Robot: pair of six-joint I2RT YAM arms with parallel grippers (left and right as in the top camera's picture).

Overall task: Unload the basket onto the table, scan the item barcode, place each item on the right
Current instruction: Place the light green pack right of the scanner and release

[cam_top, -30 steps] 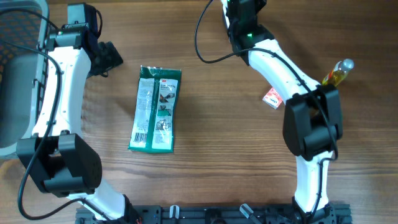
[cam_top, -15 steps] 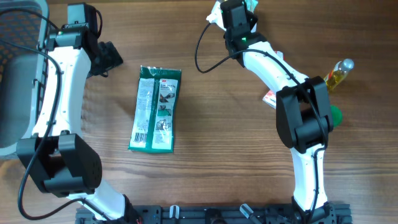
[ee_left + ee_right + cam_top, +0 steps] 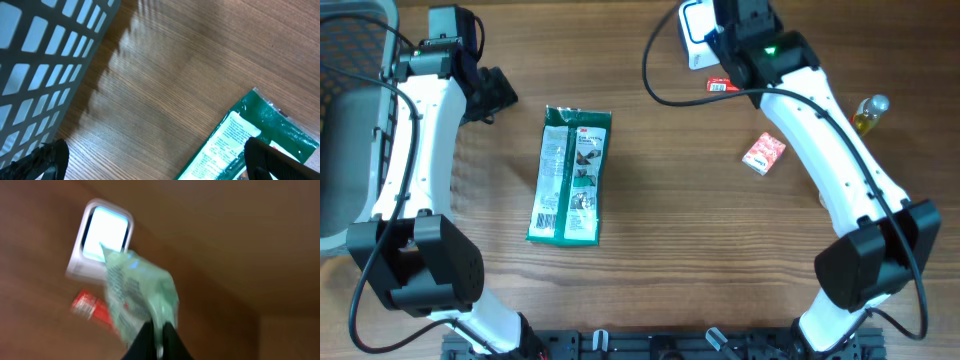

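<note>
- the pale green packet (image 3: 140, 295) hangs in the air, pinched at its lower edge; the wrist view is blurred, so its print cannot be read.
- in the right wrist view its upper corner overlaps the lit window of the white scanner (image 3: 102, 239), which lies on the table (image 3: 670, 230) at the far edge.
- the right gripper (image 3: 158, 331) has its fingers (image 3: 145, 341) closed tight on the packet, with almost no gap between them.
- a small red packet (image 3: 722, 85) lies flat just beside the scanner, nearer the robot.
- a red box (image 3: 764, 153) lies further toward the robot, under the right arm, with a bottle (image 3: 868, 113) of yellow liquid off to its right.
- a long green package (image 3: 570, 175) lies flat on the left half of the table, well apart from the scanner.
- the left gripper (image 3: 496, 90) hovers near that package's top left corner, fingers (image 3: 280, 161) spread wide and holding nothing.
- a grey basket (image 3: 40, 60) stands at the left edge.
</note>
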